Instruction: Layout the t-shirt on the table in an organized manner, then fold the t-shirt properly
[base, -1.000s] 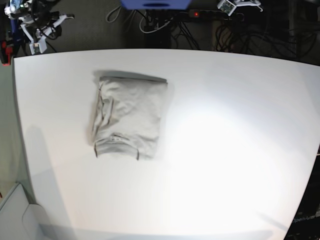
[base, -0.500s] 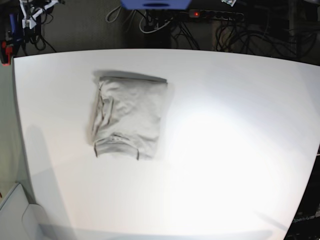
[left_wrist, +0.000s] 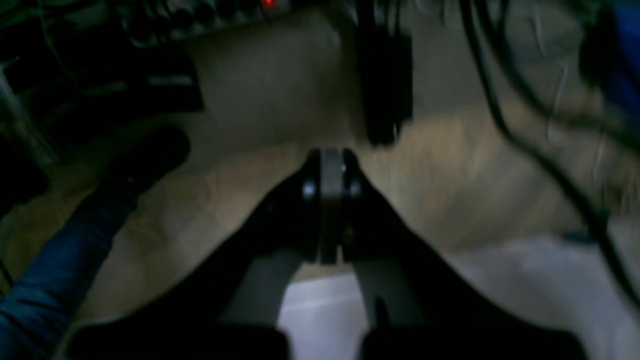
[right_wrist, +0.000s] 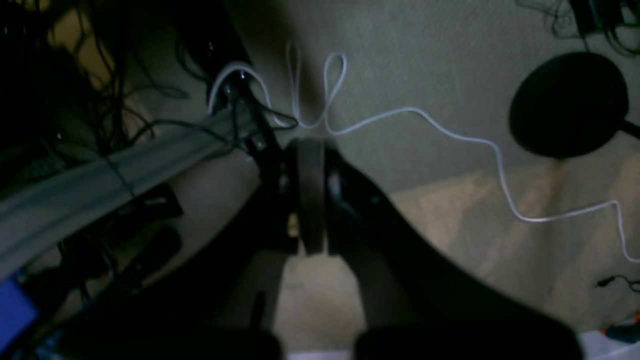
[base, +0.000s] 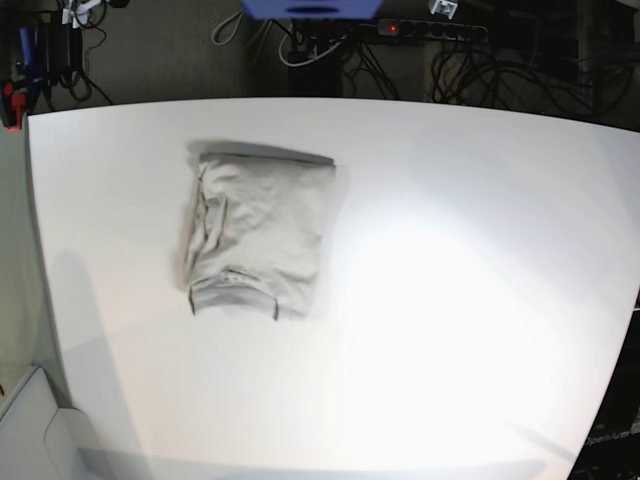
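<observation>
The t-shirt (base: 258, 235) lies folded into a compact pale grey-beige rectangle on the left half of the white table (base: 450, 300), with some wrinkles along its left side. Neither gripper is near it. My left gripper (left_wrist: 331, 167) is shut with nothing between its fingers and hangs past the table's edge (left_wrist: 500, 290), over the floor. My right gripper (right_wrist: 310, 147) is also shut and empty, above carpet and cables. In the base view only small bits of the arms show at the top edge.
Behind the table's far edge are a power strip with a red light (base: 420, 28), tangled cables (base: 520, 60) and a blue box (base: 310, 8). A white cable (right_wrist: 450, 130) and a round black base (right_wrist: 567, 105) lie on the floor.
Both arms have drawn back beyond the far edge, almost out of the base view. The folded t-shirt has not moved.
</observation>
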